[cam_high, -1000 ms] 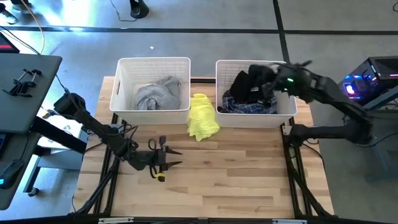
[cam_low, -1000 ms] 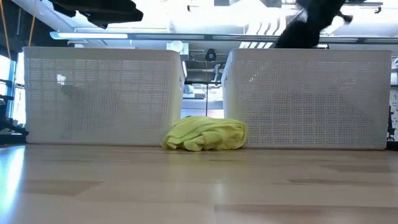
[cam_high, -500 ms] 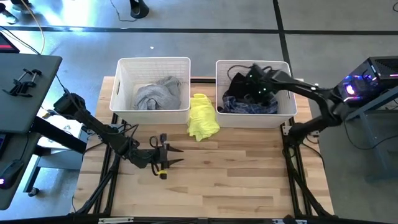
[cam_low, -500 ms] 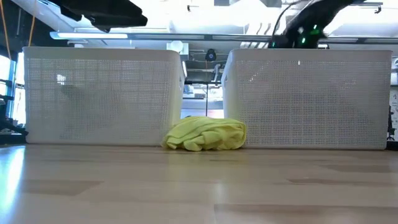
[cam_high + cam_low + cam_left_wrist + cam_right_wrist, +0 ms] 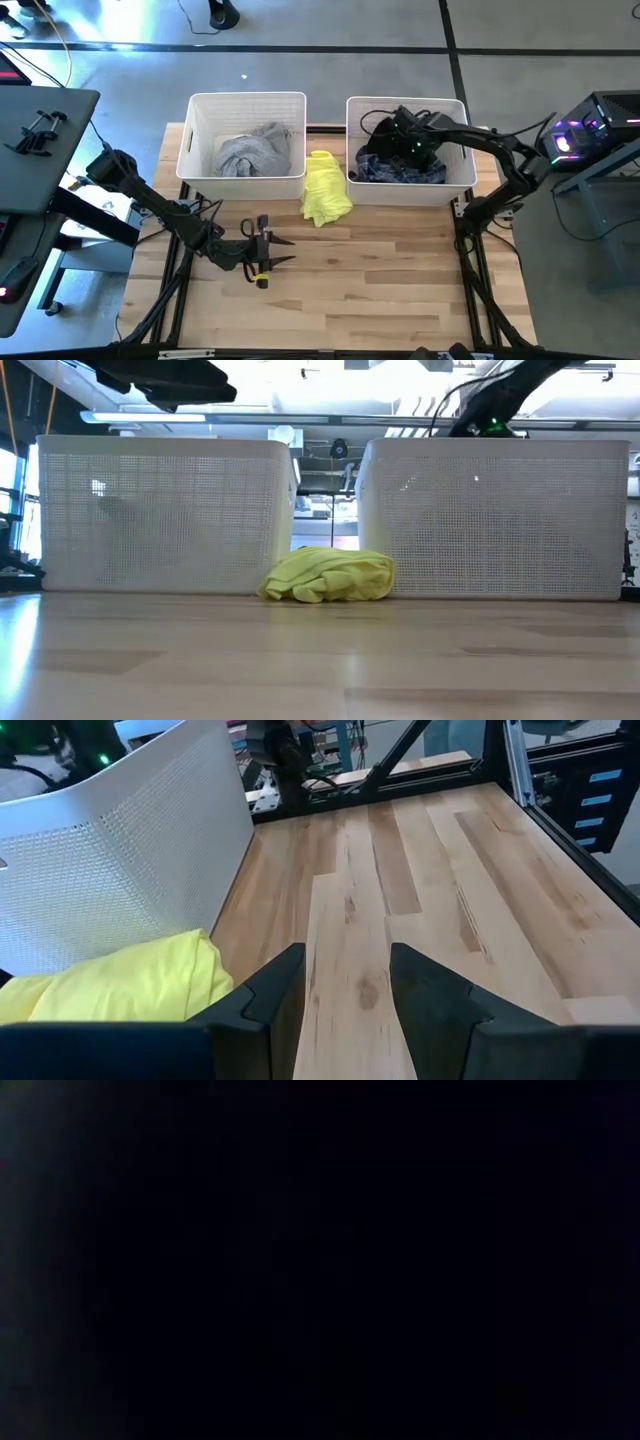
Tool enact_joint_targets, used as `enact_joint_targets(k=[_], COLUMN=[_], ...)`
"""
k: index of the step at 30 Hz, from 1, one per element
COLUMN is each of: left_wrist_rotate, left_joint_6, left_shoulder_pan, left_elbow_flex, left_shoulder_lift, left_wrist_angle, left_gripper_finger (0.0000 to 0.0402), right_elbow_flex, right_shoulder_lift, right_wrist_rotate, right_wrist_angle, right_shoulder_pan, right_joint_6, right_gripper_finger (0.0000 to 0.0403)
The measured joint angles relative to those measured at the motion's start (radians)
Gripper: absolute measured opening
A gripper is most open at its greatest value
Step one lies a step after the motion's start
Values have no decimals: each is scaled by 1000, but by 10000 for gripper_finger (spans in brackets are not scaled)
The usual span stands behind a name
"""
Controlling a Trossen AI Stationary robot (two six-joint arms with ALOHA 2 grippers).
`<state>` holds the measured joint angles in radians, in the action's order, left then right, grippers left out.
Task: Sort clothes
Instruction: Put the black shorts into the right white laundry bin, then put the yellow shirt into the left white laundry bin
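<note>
High view: yellow garment (image 5: 326, 187) lies long axis twelve-to-six, at one o'clock from left gripper (image 5: 277, 253), fingers apart; right gripper's state unclear.

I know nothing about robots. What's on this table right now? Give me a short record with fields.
Left white plastic bin: holds a grey fabric garment
Right white plastic bin: black garments over a blue plaid one
Yellow fabric garment: on the wooden table, between the bins
Left pincer: open, empty, above the table
Right pincer: inside the right bin
</note>
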<state>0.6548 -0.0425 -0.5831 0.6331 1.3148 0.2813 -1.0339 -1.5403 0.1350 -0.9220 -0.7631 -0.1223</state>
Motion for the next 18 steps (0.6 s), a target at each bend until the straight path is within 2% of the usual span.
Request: enact_joint_targets(k=[4,8,13,18], left_wrist_rotate=[0,0,-10,-31], left_joint_6=[0,-6,-3,74], left_shoulder_pan=[0,2,34,120], left_elbow_flex=[0,0,0,2], left_shoulder_lift=[0,0,41,171], left_wrist_angle=[0,11,62,245], left_gripper_finger=[135,135,135,135], right_elbow_flex=[-116,-217,-259,-202], right_shoulder_lift=[53,158,353,529], right_wrist_rotate=[-13,-8,53,92], right_wrist_angle=[-108,-137,-11,170], right_shoulder_pan=[13,73,234,468], right_joint_6=[-14,-31,-57,-100], right_gripper_finger=[150,157,158,158])
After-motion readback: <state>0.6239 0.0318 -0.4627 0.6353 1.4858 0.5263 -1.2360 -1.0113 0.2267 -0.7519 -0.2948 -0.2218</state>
